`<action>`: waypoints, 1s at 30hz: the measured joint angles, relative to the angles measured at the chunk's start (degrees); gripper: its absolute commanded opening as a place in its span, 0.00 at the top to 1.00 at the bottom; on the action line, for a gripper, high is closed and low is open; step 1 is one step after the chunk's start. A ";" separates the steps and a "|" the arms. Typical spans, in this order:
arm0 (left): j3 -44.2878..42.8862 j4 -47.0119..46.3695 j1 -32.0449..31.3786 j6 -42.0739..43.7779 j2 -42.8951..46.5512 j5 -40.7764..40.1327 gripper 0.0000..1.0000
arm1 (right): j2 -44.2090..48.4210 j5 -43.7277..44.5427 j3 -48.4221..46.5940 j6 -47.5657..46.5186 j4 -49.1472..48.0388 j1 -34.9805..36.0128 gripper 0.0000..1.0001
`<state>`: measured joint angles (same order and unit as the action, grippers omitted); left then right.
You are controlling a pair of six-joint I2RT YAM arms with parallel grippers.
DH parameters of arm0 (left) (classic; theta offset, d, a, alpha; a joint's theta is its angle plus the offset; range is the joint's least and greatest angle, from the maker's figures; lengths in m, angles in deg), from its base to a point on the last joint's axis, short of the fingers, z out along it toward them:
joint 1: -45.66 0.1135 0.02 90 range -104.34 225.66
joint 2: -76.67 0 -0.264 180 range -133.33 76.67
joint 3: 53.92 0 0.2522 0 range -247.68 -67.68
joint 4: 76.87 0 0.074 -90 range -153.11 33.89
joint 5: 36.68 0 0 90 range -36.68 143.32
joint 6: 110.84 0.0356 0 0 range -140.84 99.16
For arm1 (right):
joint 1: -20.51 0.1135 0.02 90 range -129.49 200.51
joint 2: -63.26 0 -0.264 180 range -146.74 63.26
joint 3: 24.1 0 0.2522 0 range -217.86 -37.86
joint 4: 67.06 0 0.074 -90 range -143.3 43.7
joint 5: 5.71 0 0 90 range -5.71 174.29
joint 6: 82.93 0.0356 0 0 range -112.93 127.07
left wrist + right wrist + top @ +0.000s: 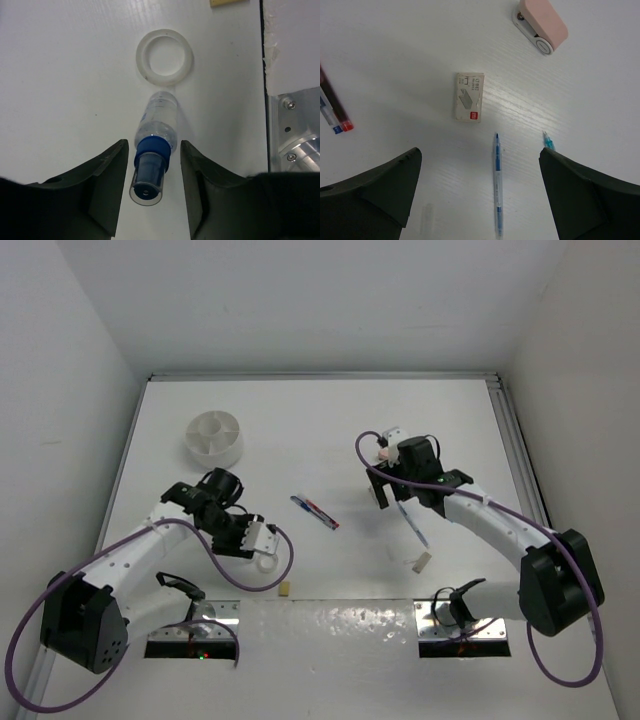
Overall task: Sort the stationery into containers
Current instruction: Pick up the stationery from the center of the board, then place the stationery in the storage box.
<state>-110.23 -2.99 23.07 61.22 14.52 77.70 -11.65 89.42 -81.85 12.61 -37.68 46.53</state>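
Bottle stands untouched between the parted jaws of my left pincer; I should squeeze squarely on its blue cap lest it tip. My right pincer gapes empty.

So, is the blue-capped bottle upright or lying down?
Upright: the bottle stands on its base on the table, its side showing.

bottle cap blue; tape ring clear; stapler pink

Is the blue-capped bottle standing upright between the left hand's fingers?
Yes, the bottle stands upright on the table, blue cap toward the camera.
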 measured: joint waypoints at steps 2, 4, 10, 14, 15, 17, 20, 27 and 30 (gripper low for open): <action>0.39 0.63 0.00 1.16 0.04 -0.15 0.75 | 0.20 0.87 0.39 -0.28 0.11 0.00 0.01; 0.46 0.85 -0.02 2.32 0.42 -0.20 0.84 | 0.59 1.55 0.70 -0.57 0.26 -0.04 0.01; 0.46 0.35 -0.02 0.94 0.81 0.35 1.00 | 2.62 3.69 1.88 -0.96 0.26 -0.44 0.01; -0.44 -2.14 0.09 -5.68 0.81 0.35 1.00 | 3.10 4.04 1.99 -1.01 0.13 -0.76 0.01; -1.14 -3.30 0.42 -8.81 0.81 -0.07 1.00 | 3.13 4.11 1.99 -0.92 0.00 -0.76 0.01; -3.26 -6.27 1.73 -15.30 0.79 -1.29 1.00 | 3.13 4.13 1.99 -0.46 -0.33 -0.79 0.01; -9.60 -10.67 5.73 -26.58 -0.74 -4.17 1.00 | 2.99 3.82 1.88 0.74 -1.22 -0.81 0.01; -32.87 -16.57 18.21 -51.45 -12.22 -9.99 1.00 | -3.21 2.51 -3.78 2.43 -4.13 -0.83 0.01; -42.05 -17.07 24.00 -57.72 -17.42 -12.41 1.00 | -5.92 1.62 -6.19 2.49 -5.88 -0.83 0.01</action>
<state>-152.28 -20.06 47.07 3.50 -2.90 65.29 -17.58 91.04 -88.04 15.10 -43.56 45.70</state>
